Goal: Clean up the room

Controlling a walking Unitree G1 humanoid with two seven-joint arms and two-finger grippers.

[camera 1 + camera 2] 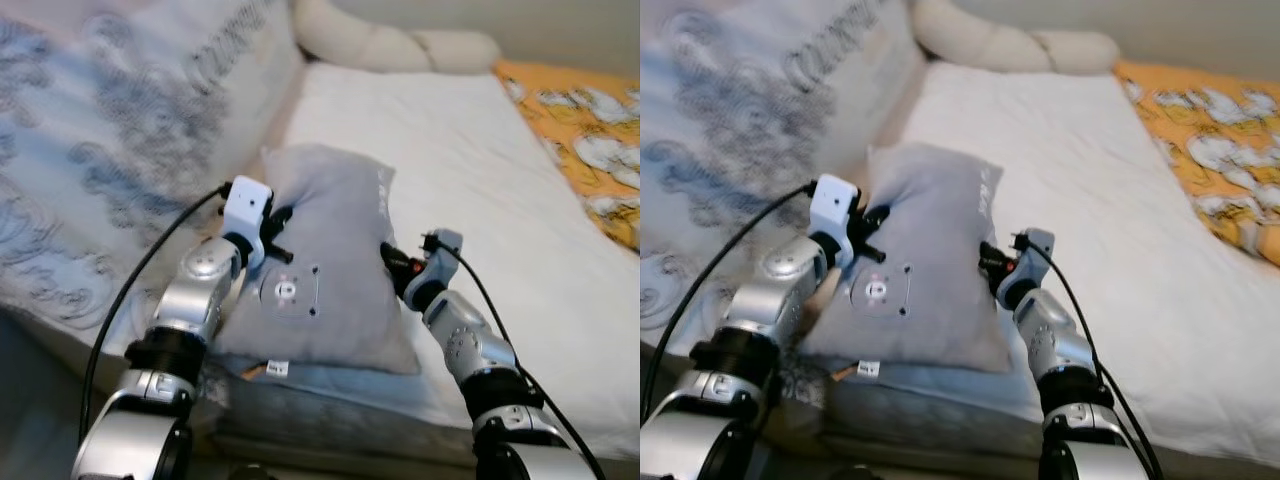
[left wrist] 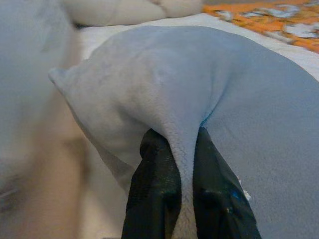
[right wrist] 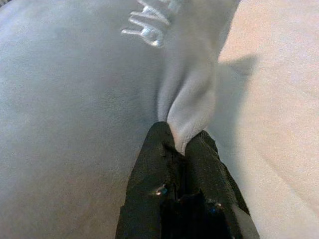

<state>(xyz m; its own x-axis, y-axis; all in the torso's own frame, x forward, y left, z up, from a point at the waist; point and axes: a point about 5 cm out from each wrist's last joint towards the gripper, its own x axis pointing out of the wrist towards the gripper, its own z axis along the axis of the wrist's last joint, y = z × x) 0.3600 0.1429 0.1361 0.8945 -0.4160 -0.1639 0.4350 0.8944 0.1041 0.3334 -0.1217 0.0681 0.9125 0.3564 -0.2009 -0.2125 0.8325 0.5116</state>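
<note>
Lying near the front edge of the white mattress (image 1: 480, 150) is one grey cushion (image 1: 335, 250), the single loose thing of its kind on the bed, plump, soft and fleecy, roughly rectangular with pointed corners, and pinched on both sides at once by the robot's two grippers. On its lower face sits one small round printed emblem (image 1: 288, 291), too blurred to read, and near its upper right corner runs a short line of pale embroidered lettering (image 3: 149, 22) whose characters cannot be made out. One small white tag (image 1: 277, 368) sticks out under its front edge. The left gripper (image 2: 183, 172) is clamped on a fold of the cushion's left side, the cloth squeezed into a ridge between both black fingers (image 2: 154, 199). The right gripper (image 3: 182, 144) is likewise clenched on a tuck of fabric at the cushion's right side, with the mattress just beyond it. One large patterned cover (image 1: 110, 130) in blue-grey and white slopes up at the left, touching the cushion's left edge. One cream bolster (image 1: 390, 45) lies across the head of the bed, and one orange cover with white figures (image 1: 590, 130) sits at the far right
</note>
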